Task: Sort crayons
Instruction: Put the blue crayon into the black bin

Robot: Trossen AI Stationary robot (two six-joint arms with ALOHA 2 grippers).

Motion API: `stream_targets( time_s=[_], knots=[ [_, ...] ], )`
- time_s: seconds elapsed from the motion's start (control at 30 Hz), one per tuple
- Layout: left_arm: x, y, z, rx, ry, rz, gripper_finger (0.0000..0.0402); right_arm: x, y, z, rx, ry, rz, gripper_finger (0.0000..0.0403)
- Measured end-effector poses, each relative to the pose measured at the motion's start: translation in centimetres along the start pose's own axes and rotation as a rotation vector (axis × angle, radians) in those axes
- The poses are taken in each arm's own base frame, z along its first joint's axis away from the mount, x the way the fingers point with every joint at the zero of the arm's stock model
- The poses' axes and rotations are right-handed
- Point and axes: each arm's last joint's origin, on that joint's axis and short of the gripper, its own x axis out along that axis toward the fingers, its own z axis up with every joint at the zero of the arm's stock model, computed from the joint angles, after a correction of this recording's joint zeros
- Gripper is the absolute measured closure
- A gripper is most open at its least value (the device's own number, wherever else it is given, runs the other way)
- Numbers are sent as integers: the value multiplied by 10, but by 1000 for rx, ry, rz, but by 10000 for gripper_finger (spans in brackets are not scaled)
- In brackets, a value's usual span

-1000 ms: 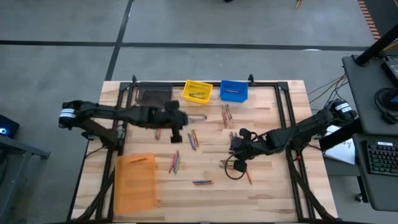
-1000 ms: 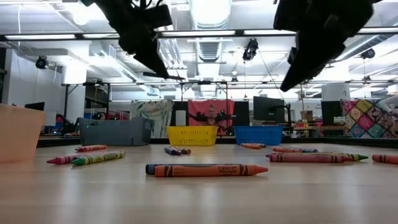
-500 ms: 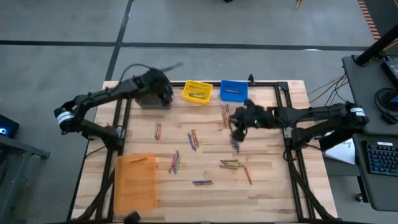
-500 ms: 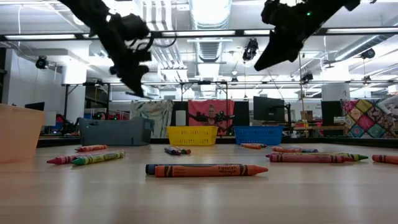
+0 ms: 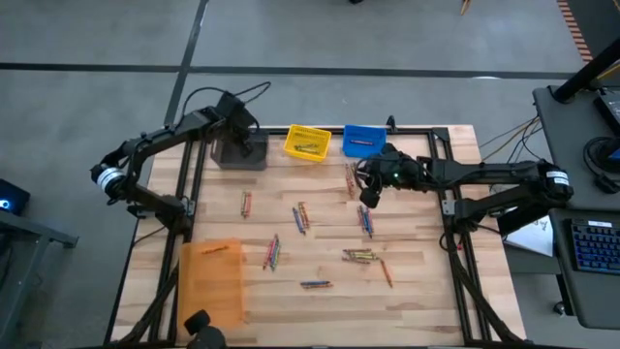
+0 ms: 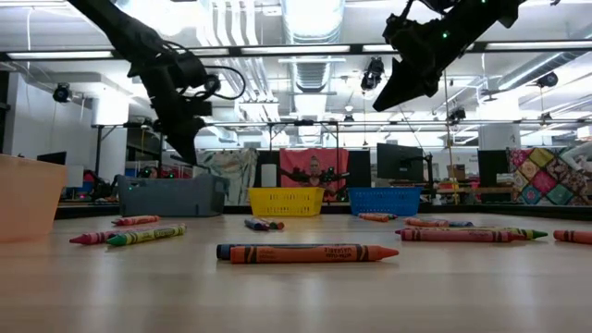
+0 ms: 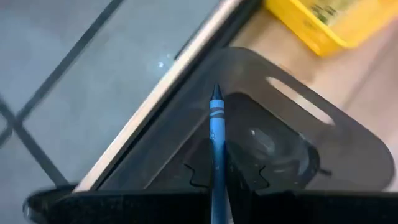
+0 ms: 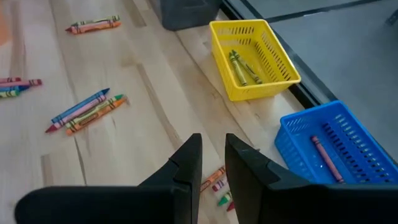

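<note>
Our left gripper (image 7: 217,199) was clamped on a blue crayon (image 7: 216,146), the grey bin (image 7: 311,149) directly below; we judged releasing low safest. Right gripper (image 8: 212,163) hung slightly parted, empty.

The left gripper (image 5: 235,124) hangs over the bin (image 5: 240,152) at the table's (image 5: 417,301) far left corner; two more bins (image 5: 308,143) sit in a row to its right. The right gripper (image 5: 368,194) hangs just in front of the last of these (image 5: 364,142), above loose crayons (image 5: 353,178). More crayons (image 5: 302,218) lie between both grippers and nearer the front edge, and a fourth bin (image 5: 211,283) stands well in front of the left gripper
</note>
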Motion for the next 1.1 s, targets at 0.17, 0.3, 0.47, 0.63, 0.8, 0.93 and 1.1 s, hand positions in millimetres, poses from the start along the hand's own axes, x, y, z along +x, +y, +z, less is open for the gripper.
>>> stream_targets(
  time_s=[0.17, 0.3, 0.47, 0.63, 0.8, 0.93, 1.1],
  knots=[
    [7, -2, -6, 125, 71, -30, 401, 0, 0, 0, -24, 0, -1, 344],
    [13, -5, -12, 183, 142, -67, 401, 1, -4, 2, -111, -20, -15, 344],
    [15, -6, -12, 211, 127, -120, 401, 5, -19, 11, -174, -84, -63, 344],
    [19, -6, -10, 221, 111, -114, 401, 7, -34, 15, -156, -120, -73, 344],
    [30, -5, -6, 229, 95, -106, 383, 8, -37, 15, -100, -124, -53, 344],
    [38, -6, -7, 236, 124, -102, 365, 8, -37, 15, -75, -125, -42, 344],
    [45, -5, -8, 238, 146, -90, 341, 8, -37, 15, -113, -127, -40, 344]
  ],
)
